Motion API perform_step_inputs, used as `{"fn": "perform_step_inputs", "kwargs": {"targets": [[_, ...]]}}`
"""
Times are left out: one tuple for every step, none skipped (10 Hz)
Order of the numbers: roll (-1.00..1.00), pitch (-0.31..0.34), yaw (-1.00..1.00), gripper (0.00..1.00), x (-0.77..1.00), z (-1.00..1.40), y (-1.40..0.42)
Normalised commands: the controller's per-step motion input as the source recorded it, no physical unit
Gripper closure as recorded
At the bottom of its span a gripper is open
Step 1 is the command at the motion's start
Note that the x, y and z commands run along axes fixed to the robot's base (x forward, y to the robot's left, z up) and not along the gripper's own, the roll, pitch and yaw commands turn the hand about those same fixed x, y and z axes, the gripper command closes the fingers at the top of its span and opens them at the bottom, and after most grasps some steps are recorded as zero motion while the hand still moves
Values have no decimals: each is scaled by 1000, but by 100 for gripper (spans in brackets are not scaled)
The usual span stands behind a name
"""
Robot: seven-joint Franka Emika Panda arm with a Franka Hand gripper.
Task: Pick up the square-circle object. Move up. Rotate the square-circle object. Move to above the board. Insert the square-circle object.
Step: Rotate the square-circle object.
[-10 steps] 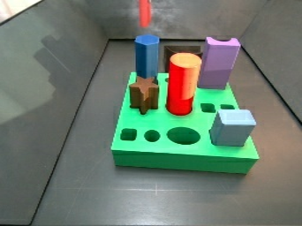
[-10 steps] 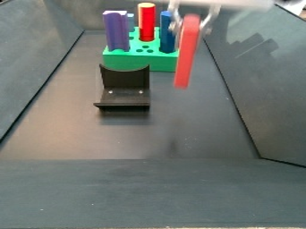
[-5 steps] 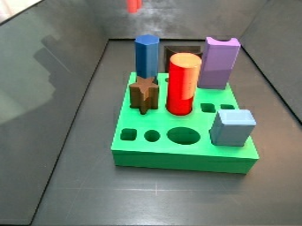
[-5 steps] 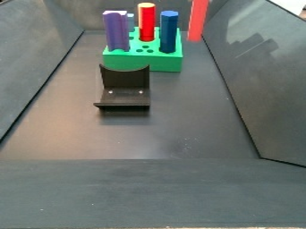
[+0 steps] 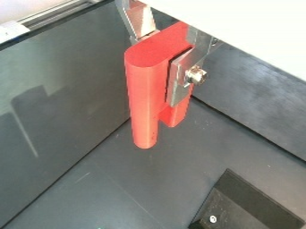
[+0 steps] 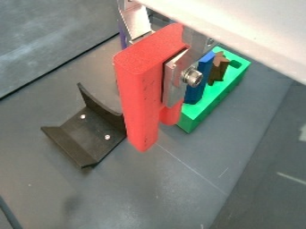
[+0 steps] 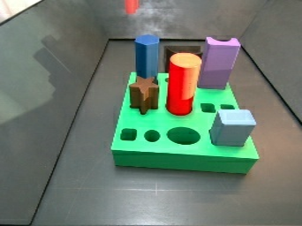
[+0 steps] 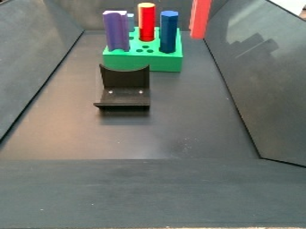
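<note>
The square-circle object is a small red peg with flat faces, seen in both wrist views (image 5: 148,89) (image 6: 146,85). My gripper (image 5: 162,80) (image 6: 158,80) is shut on it, with one silver finger (image 5: 182,79) pressed on its side. In both side views only the peg's lower end shows at the upper edge (image 7: 132,5) (image 8: 201,16), high above the floor; the gripper is out of frame there. The green board (image 7: 177,152) (image 8: 156,61) (image 6: 206,100) stands on the floor, apart from the peg and well below it.
On the board stand a blue hexagonal peg (image 7: 147,55), a tall red cylinder (image 7: 183,84), a purple peg (image 7: 220,62), a brown star peg (image 7: 144,93) and a light blue cube (image 7: 234,126). The fixture (image 8: 123,89) (image 6: 81,134) stands beside the board. Slanted walls bound the floor.
The gripper has risen with the red peg, which now shows only at the upper edge of both side views. Over the last half second it has hardly moved.
</note>
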Motion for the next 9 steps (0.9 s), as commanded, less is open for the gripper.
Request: {"fn": "perform_step_inputs", "kwargs": {"targets": [[-8,100,307,100,0,0,0],[-7,96,221,100,3,2,2],[-206,91,152,100,0,-1000,0],[-205,86,116,100,2,-1000,0],[-174,22,65,100,20,-1000,4],[-137,-19,35,100,14,-1000,4],[-118,-49,24,100,11,-1000,4],[-105,-68,18,100,9,-1000,5],[-97,-73,15,100,9,-1000,6]]}}
